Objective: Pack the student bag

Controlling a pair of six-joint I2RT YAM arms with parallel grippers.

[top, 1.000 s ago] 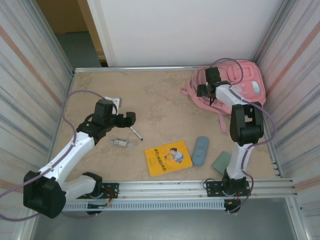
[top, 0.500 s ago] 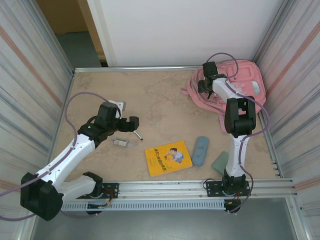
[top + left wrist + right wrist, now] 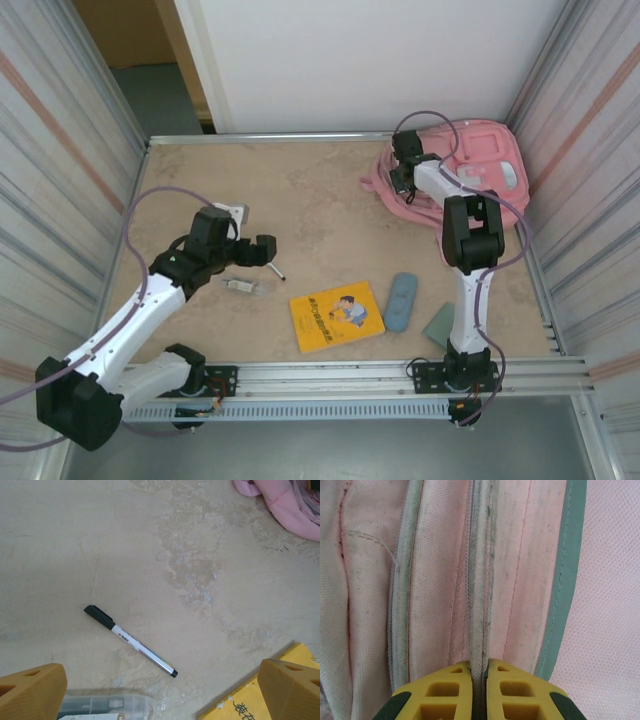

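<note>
The left gripper is held wide open and empty over a pen, well left of the student bag. The right gripper is pinched shut on the bag's left edge, along a seam running straight ahead of it.

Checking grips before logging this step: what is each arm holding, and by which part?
The right gripper is shut on the student bag, pinching a raised seam strip in its pink fabric. The left gripper, jaws wide, holds nothing.
</note>
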